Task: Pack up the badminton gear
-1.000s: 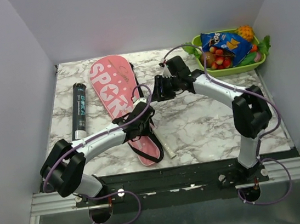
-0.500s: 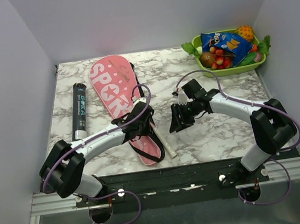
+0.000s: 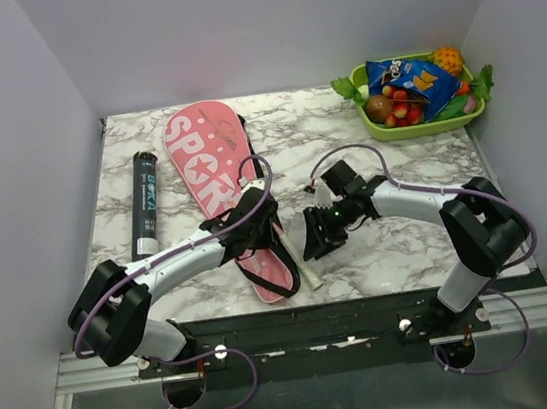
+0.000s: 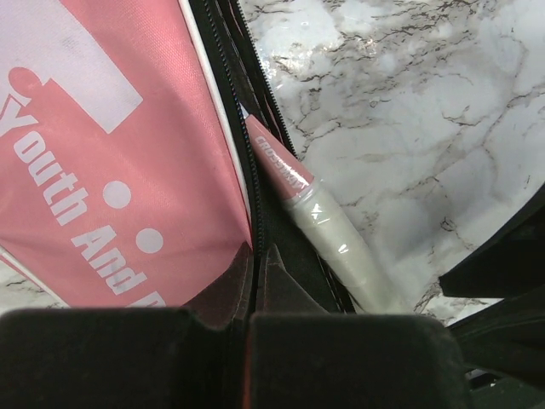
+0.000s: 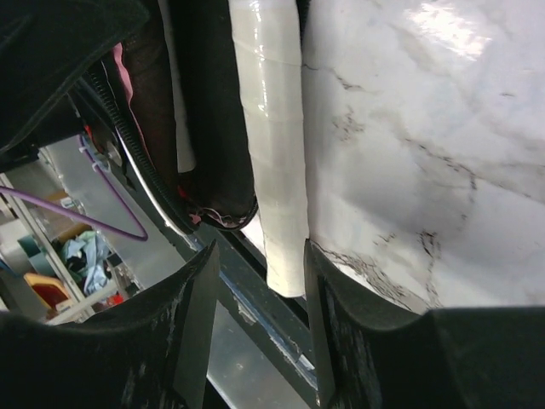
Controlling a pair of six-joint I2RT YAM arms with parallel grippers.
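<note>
Marble table (image 3: 389,240) runs out right where the work is, and that is the main worry. The white racket handle (image 5: 274,153) reaches towards the near edge, and its tip rests on the marble just short of it. If the right gripper (image 5: 260,251) closes off-centre or nudges the handle sideways, the racket could skid off the front. The handle's glossy wrap looks slick, so a light squeeze may let it slide between the pads when pushed toward the bag. The zip is a second risk: should the thin pinch of the left gripper (image 4: 257,256) slip, the opening would likely sag and the handle would catch on the teeth. The two grippers also work close together and could bump.

The right fingers (image 5: 192,324) stand about half open, not yet around the handle's end. Neither is at the wrap yet, so nothing is gripped. The left gripper is fully closed, apparently nipping the black zipped edge of the pink bag (image 4: 111,170). The handle pokes out of the opening just beside it.

Further out, the bag stretches from the near edge toward the far left. The dark tube (image 3: 144,201) lies well apart on its left, and the green tray (image 3: 425,128) sits in the far right corner. No shuttlecocks are visible, and only one handle shows.
</note>
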